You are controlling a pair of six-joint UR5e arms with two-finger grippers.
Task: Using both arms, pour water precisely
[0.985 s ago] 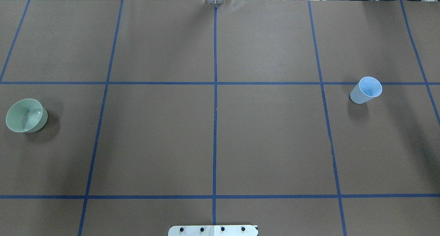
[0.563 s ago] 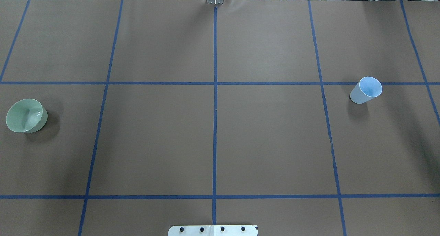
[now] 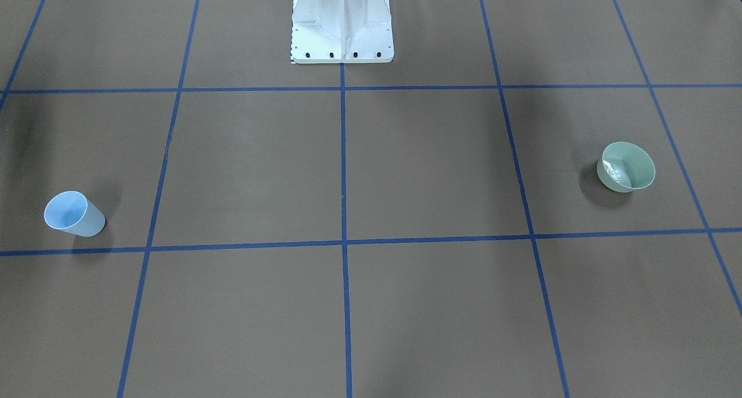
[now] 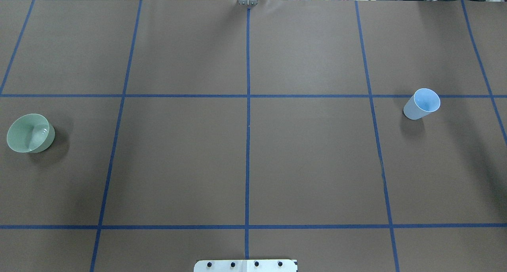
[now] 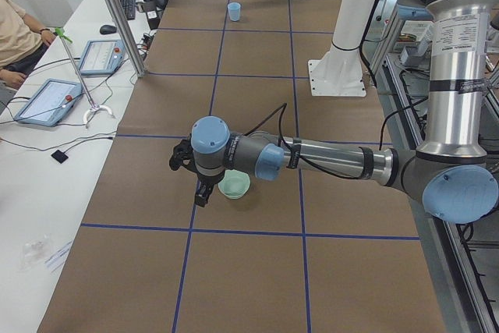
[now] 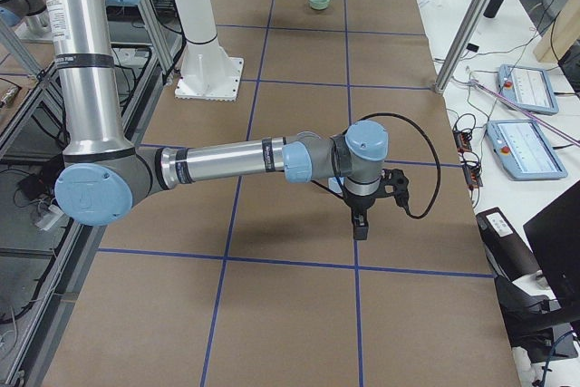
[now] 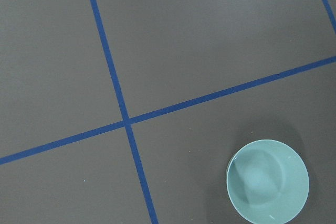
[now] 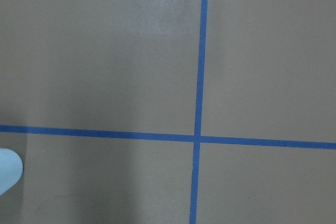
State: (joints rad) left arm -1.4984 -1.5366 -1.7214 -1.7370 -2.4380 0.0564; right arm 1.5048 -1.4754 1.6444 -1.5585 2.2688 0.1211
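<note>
Brown paper ruled with blue tape into large squares covers the table, with the white pedestal bolted at the robot's edge. Going left to right across the overhead view, the pale green bowl sits upright at the far left, the middle squares hold nothing but tape lines, and the pale blue cup stands upright at the far right, well apart from the bowl. Neither arm shows in that view; only the 2 side views catch them. The left arm reaches out high over the paper with the left gripper pointing down just beside the bowl, apart from it as far as can be judged; the right arm stretches out likewise, with the right gripper pointing down over bare paper, the cup only clipping the edge of its wrist view. Both grippers' jaws are open, and neither appears to hold anything. The step in hand looks like the approach to each vessel. To do it well, each wrist should probably centre its vessel first, descend with fingers straddling the wall, and close gently on the light cup, lifting it level so any water, which cannot be made out, stays in.
</note>
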